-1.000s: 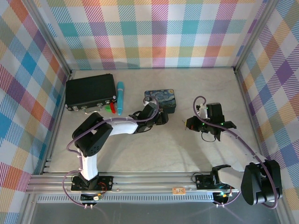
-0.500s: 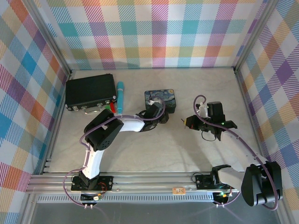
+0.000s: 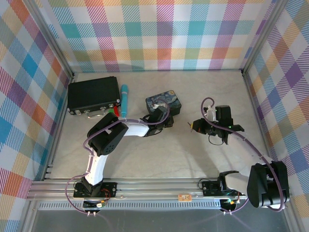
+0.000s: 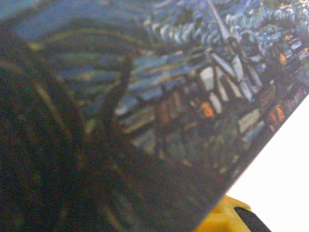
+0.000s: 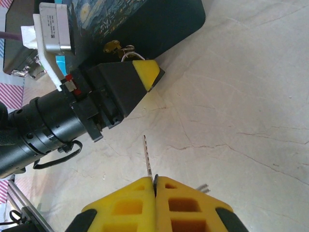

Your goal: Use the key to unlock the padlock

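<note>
Grey thin key [image 5: 146, 152] pinched in right claw [image 5: 155, 181] | padlock [image 5: 119, 48], silvery shackle, beside box [image 5: 159, 24] | left claw [image 5: 146, 71]: cannot tell

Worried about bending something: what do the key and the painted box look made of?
Key: thin, dull grey metal by its look, with a toothed edge, pinched in the right gripper. Box: smooth, slightly glossy printed shell with rounded corners, likely tin, though card cannot be ruled out.

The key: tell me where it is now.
Right wrist view, bottom centre: the key sticks out of the shut right gripper, blade pointing toward the painted box.
</note>
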